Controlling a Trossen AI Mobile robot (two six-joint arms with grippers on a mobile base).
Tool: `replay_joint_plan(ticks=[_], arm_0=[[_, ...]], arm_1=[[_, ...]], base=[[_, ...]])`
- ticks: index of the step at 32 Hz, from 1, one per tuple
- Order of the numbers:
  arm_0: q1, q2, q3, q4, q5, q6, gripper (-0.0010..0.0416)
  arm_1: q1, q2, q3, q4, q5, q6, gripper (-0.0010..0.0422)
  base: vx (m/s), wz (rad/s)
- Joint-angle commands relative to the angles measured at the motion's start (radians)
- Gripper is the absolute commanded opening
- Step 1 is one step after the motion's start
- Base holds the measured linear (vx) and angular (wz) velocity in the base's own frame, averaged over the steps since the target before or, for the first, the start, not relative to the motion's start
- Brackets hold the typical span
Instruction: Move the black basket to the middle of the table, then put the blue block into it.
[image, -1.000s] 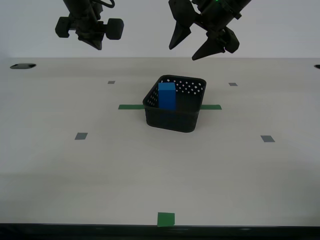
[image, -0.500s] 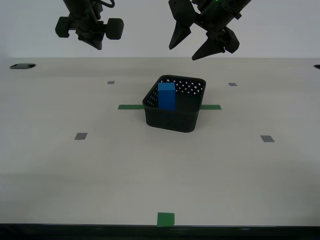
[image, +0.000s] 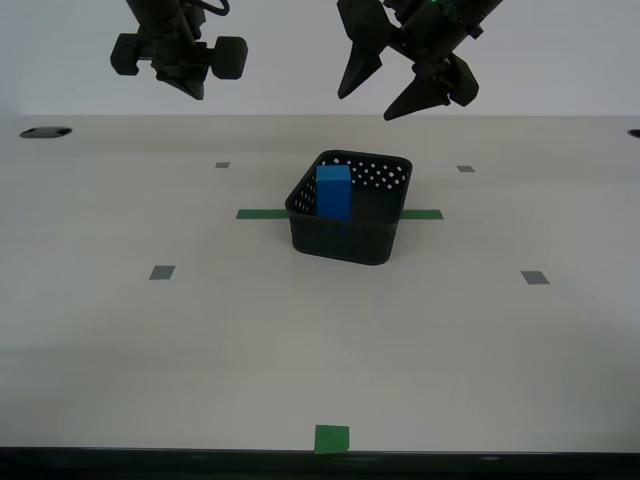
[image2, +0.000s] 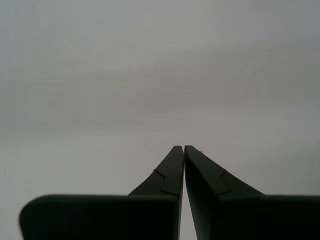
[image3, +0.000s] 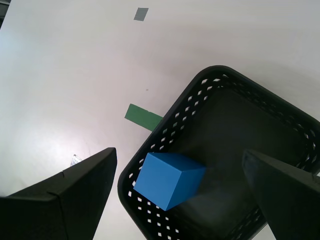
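Block (image: 334, 192) stands inside the basket (image: 348, 235) mid-counter (image: 200, 330); first claw (image: 408, 82) hangs released above, second claw (image2: 182, 165) clenched empty.

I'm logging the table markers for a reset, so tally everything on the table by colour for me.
Black: 1, the black basket
Blue: 1, the blue block inside the basket
Green: 2, the tape strip and the green square
Grey: 4 tape squares
Total: 8
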Motion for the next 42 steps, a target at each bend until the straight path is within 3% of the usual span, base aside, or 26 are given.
replay_joint_plan(ticks=[1, 42], arm_0=[[0.0, 0.0, 0.0, 0.003, 0.0, 0.0, 0.035], [0.0, 0.0, 0.0, 0.003, 0.0, 0.0, 0.0351]], arm_1=[[0.0, 0.0, 0.0, 0.0, -0.002, 0.002, 0.0], [0.0, 0.0, 0.0, 0.001, -0.002, 0.002, 0.0]], base=[[0.0, 0.0], [0.0, 0.0]])
